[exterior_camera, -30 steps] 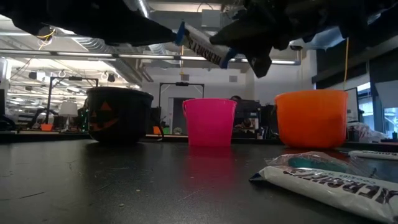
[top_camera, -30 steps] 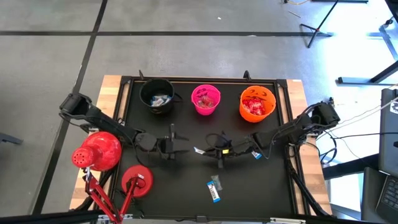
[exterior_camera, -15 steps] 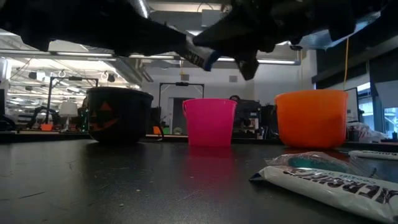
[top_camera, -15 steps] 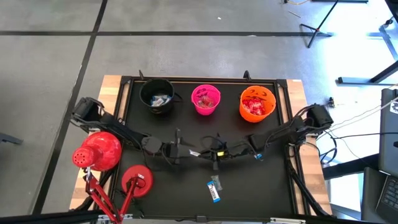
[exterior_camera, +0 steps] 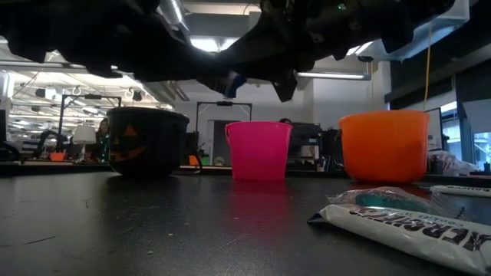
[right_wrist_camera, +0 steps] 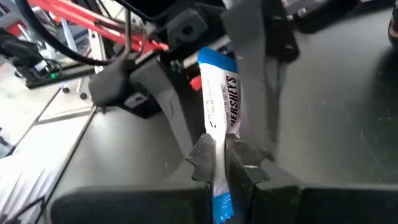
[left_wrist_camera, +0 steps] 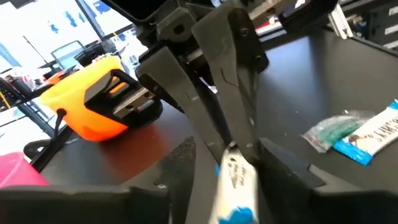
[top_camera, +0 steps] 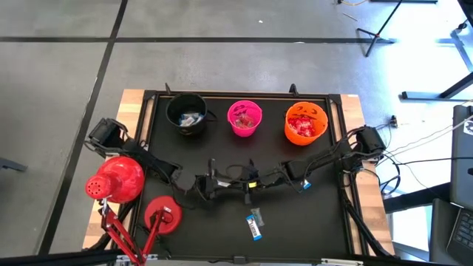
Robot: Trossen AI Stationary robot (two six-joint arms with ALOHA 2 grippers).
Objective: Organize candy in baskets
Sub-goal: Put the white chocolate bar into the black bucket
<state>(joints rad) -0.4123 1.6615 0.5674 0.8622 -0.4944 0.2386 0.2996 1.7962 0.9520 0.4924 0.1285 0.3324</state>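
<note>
Two grippers meet above the table's middle, sharing one candy bar (right_wrist_camera: 221, 118) in a blue-and-white wrapper. The right gripper (right_wrist_camera: 219, 163) is clamped on one end of the bar, its fingers pressed tight against the wrapper. The left gripper (left_wrist_camera: 231, 163) reaches in from 9 o'clock, and its fingers (right_wrist_camera: 252, 74) bracket the bar's other end with the jaws partly spread; whether they press on the wrapper yet I cannot tell. From above, the pair sits at the mat's centre, left gripper (top_camera: 214, 183) beside right gripper (top_camera: 247, 182).

A second bar (top_camera: 255, 224) lies flat on the mat toward 6 o'clock, apart from both arms; it shows large in the low view (exterior_camera: 399, 218).

Three buckets stand in a row at 12 o'clock: black (top_camera: 186, 112) toward 11, pink (top_camera: 244, 118) at 12, orange (top_camera: 306, 123) toward 1. Each holds candy; red wrappers fill the orange one.

One red lamp stands at 8 o'clock.
</note>
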